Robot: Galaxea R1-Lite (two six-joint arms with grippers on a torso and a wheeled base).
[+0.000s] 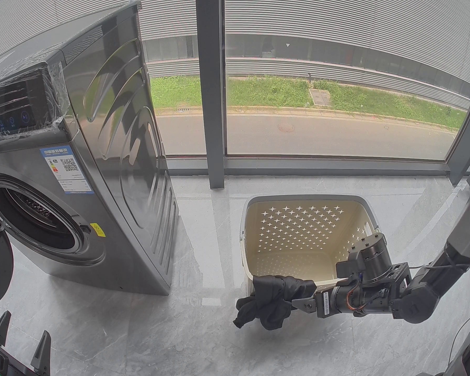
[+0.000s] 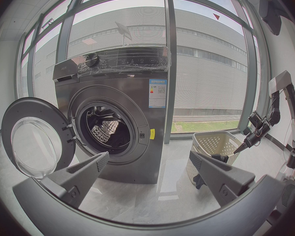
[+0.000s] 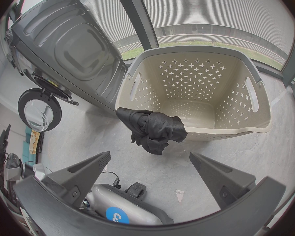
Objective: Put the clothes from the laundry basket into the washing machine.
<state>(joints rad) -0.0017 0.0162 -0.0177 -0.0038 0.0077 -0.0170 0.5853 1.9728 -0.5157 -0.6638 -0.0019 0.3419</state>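
Currently the black garment point(image 1: 270, 300) hangs draped over the near rim of the laundry basket point(image 1: 303, 200), at the corner toward the washing machine point(image 1: 115, 131). The right gripper point(image 1: 301, 304) is above the garment and still short of it, pointing down toward it, fingers spread wide and holding nothing. The left gripper point(image 2: 148, 154) is low and faces the drum opening, fingers likewise apart and empty. The machine door point(image 2: 36, 138) stands swung open.

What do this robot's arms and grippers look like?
The left gripper and right gripper have dark grey wedge-shaped fingers with ribbed tips. The right arm is black with a pale grey upper link, a thin black cable and orange wiring.
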